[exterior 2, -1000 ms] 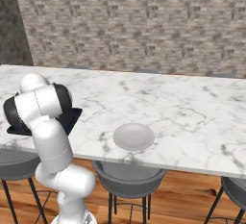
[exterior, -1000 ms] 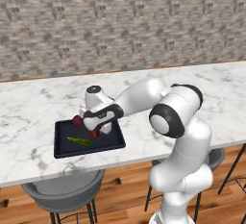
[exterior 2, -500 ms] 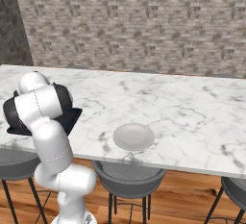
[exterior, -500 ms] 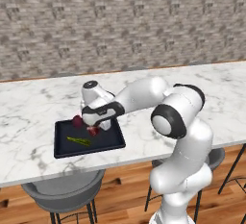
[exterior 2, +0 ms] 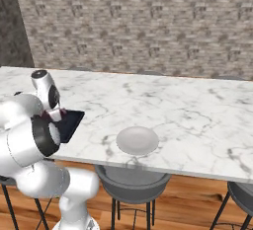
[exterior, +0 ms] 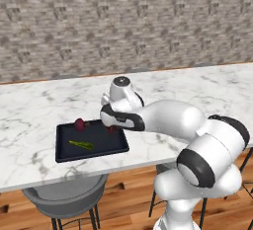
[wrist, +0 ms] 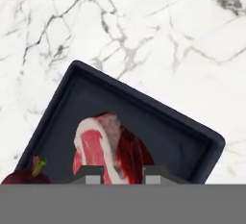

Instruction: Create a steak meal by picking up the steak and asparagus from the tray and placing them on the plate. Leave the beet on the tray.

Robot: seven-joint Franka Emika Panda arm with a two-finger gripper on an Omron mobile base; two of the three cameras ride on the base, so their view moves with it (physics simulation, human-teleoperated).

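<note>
The black tray (exterior: 91, 151) lies on the marble counter near its front edge. My gripper (exterior: 111, 124) hangs over the tray's right end, shut on the steak (wrist: 106, 147), a marbled red-pink piece that sits between my fingertips (wrist: 94, 175) in the hand view. Back at the tray's far left is the dark maroon beet (exterior: 79, 124), also seen as the beet (wrist: 25, 176) at the hand view's lower left. Toward the tray's front left lies the thin green asparagus (exterior: 80, 145). The round grey-white plate (exterior 2: 137, 140) rests well to the right of the tray corner (exterior 2: 70, 124).
A grey stool (exterior: 64, 197) stands under the counter below the tray, and another stool (exterior 2: 131, 179) stands below the plate. The marble counter (exterior 2: 197, 120) stretches bare between tray and plate. A brick wall runs behind it.
My gripper has shifted right along the tray, and the steak has gone with it. Beet and asparagus have stayed in place.
</note>
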